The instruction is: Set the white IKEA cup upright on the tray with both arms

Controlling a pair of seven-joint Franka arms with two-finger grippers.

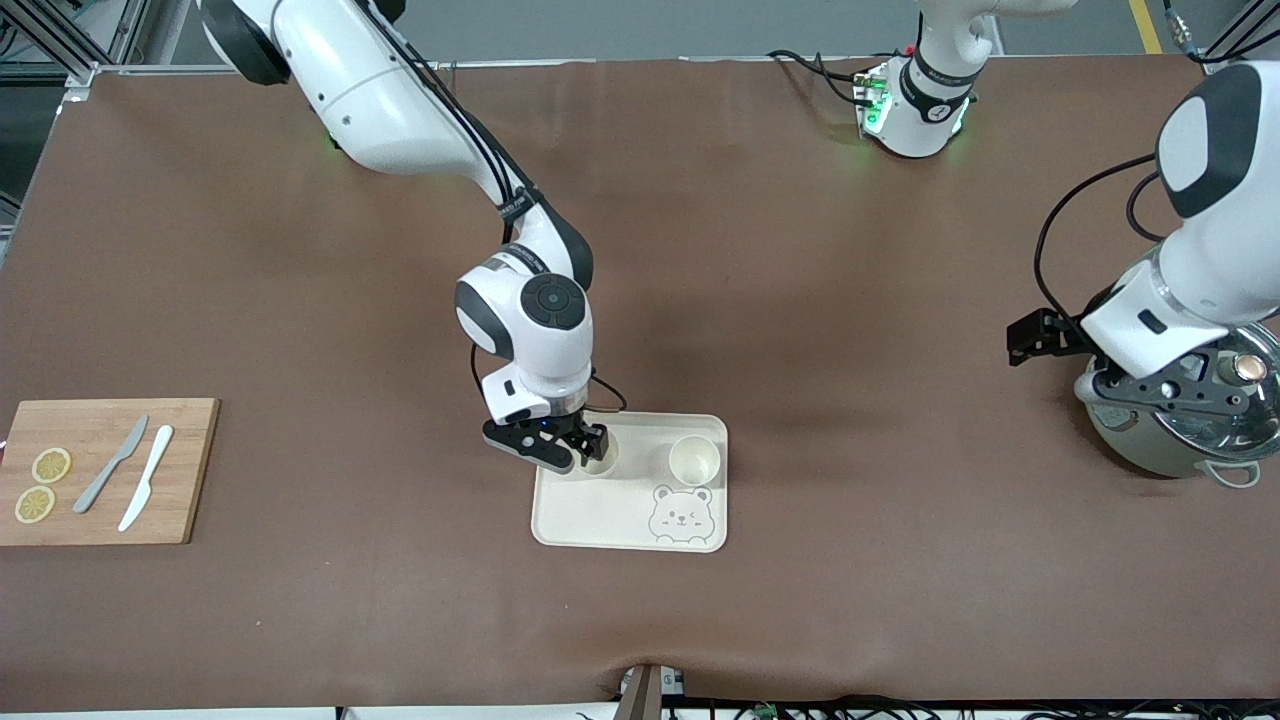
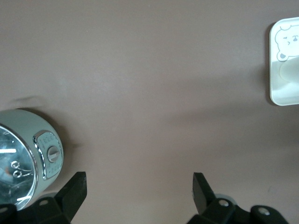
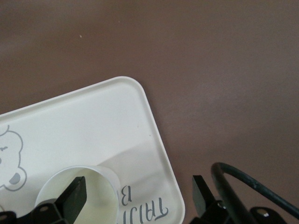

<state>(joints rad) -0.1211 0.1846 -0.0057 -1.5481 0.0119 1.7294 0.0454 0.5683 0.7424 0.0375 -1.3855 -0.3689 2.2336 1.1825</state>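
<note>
A cream tray (image 1: pixel 600 520) with a bear drawing lies mid-table, and the right wrist view shows its lettered corner (image 3: pixel 93 126). Two white cups stand upright on it. One cup (image 1: pixel 694 460) stands free, nearer the left arm's end. The other cup (image 1: pixel 604 462) (image 3: pixel 100 196) is partly hidden under my right gripper (image 1: pixel 583 455) (image 3: pixel 138 191). That gripper is open, with one finger over the cup's mouth and the other outside the tray's rim. My left gripper (image 1: pixel 1022 340) (image 2: pixel 139 186) waits open over bare table, holding nothing.
A pale green cooker (image 1: pixel 1180 430) (image 2: pixel 28 158) with a glass lid sits under the left arm. At the right arm's end, a wooden cutting board (image 1: pixel 190 470) carries a grey knife (image 1: pixel 112 463), a white knife (image 1: pixel 148 477) and two lemon slices (image 1: pixel 50 465).
</note>
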